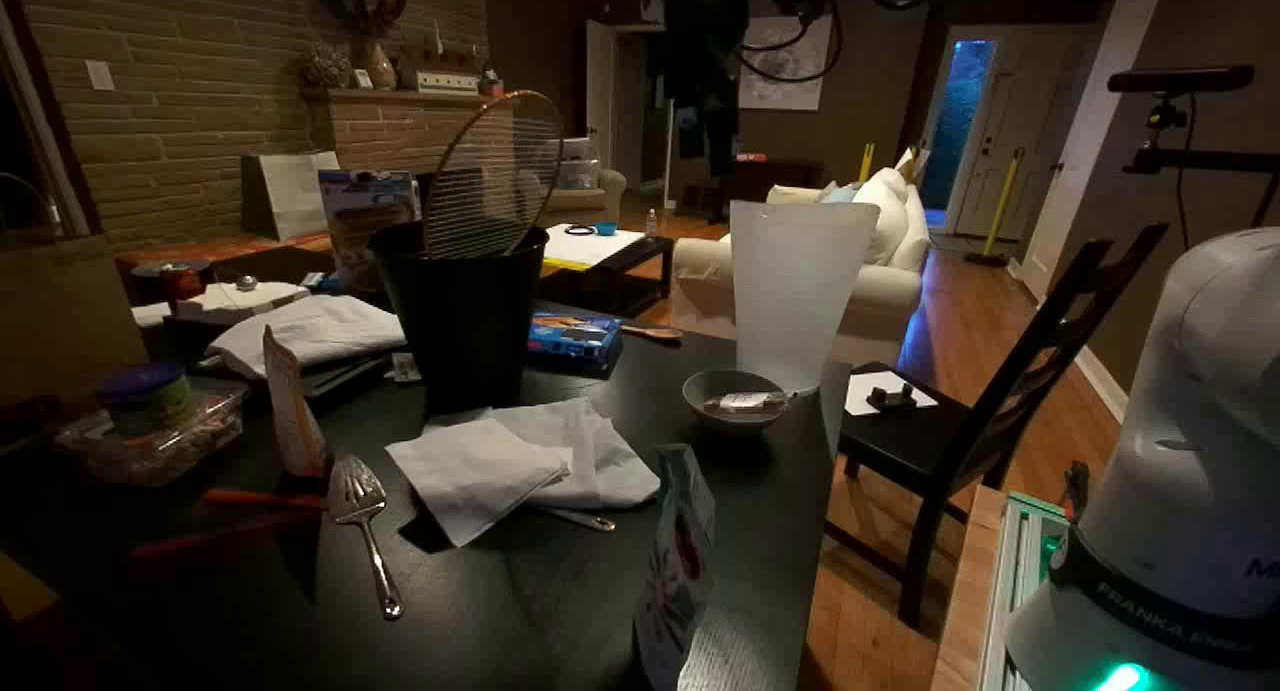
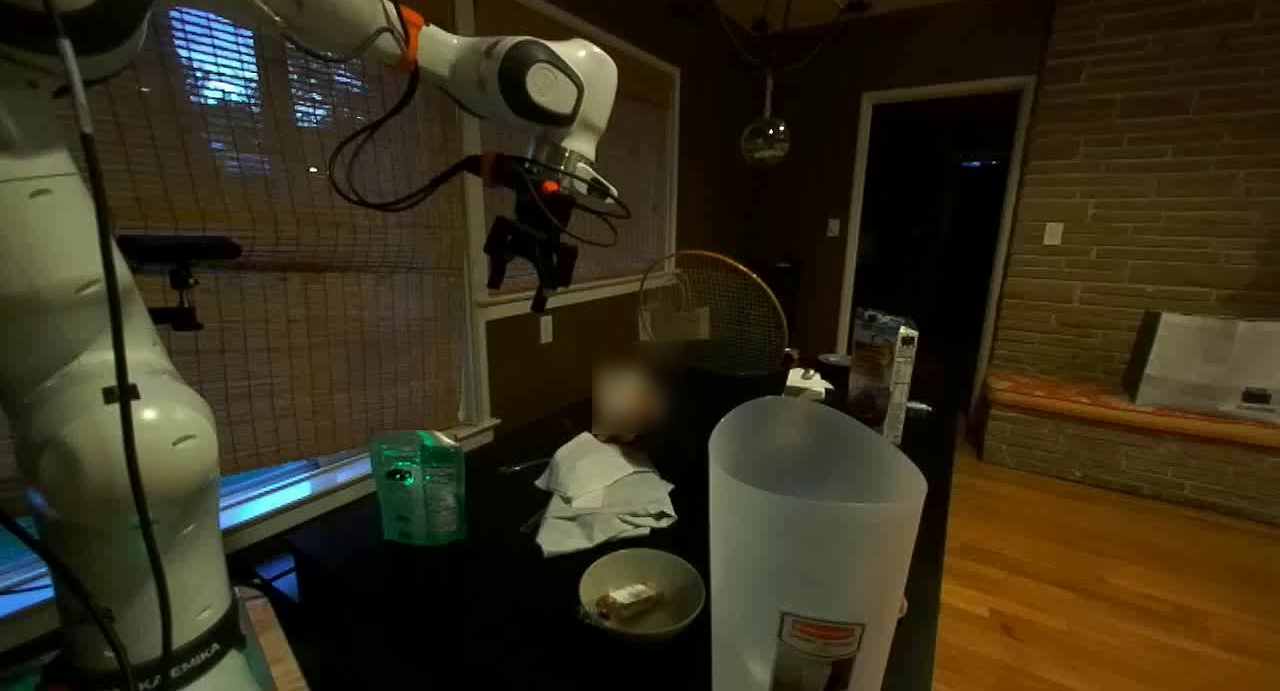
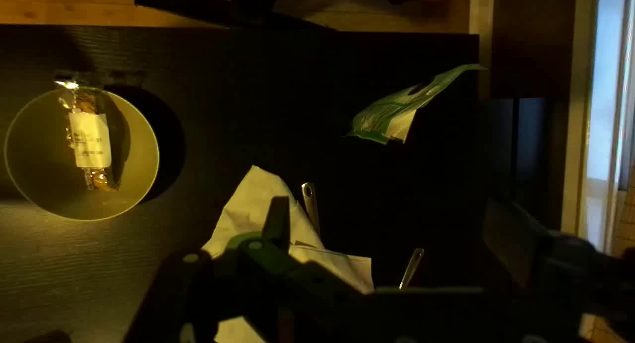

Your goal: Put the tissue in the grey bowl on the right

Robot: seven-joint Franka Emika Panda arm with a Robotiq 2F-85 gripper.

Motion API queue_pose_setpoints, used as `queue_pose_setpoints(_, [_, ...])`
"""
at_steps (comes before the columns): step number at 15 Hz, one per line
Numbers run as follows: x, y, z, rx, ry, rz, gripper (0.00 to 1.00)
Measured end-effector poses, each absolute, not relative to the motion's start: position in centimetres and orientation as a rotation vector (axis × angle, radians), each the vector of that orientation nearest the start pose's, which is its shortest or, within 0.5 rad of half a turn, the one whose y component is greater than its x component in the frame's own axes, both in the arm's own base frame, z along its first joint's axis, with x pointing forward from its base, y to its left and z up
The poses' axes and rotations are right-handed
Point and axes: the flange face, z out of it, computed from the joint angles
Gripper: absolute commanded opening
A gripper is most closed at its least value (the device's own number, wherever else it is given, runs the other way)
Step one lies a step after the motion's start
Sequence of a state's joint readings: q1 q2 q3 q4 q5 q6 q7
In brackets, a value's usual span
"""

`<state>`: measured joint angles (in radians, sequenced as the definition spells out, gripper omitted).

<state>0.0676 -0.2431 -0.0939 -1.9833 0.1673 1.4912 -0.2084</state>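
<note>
Dim living room, brick wall [image 1: 210,101] upper left in an exterior view, black table [image 1: 540,591] across the lower frame. White tissue [image 1: 500,466], folded and rumpled, near the centre; not in the grey bowl [image 3: 37,154], which sits at left of the wrist view. Gripper [image 3: 387,219] jaws spread wide, nothing held. Tissue likely light, limp, easy to tear; best pinched at a raised fold, clear of the metal handle [image 1: 600,522] poking out from under its edge. Counts: one bowl, one wrapped snack bar [image 3: 91,139] in it, one black bucket [image 1: 455,321], one racket [image 1: 500,181], one tall white jug [image 1: 795,291], one slotted cake server [image 1: 360,506]. Tissue sheets: one or two overlapping, can't tell.
</note>
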Motion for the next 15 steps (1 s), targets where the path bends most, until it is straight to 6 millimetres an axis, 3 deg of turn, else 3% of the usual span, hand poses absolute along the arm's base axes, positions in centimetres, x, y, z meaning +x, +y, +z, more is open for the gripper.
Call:
queue_pose_setpoints(7, [46.0, 0.4, 55.0, -2.905, -0.252, 0.296, 1.0])
queue_pose_setpoints(11, [48.2, 1.0, 52.3, -2.923, -0.227, 0.172, 1.0])
queue_pose_setpoints(15, [48.2, 0.9, 52.4, -2.924, -0.227, 0.17, 1.0])
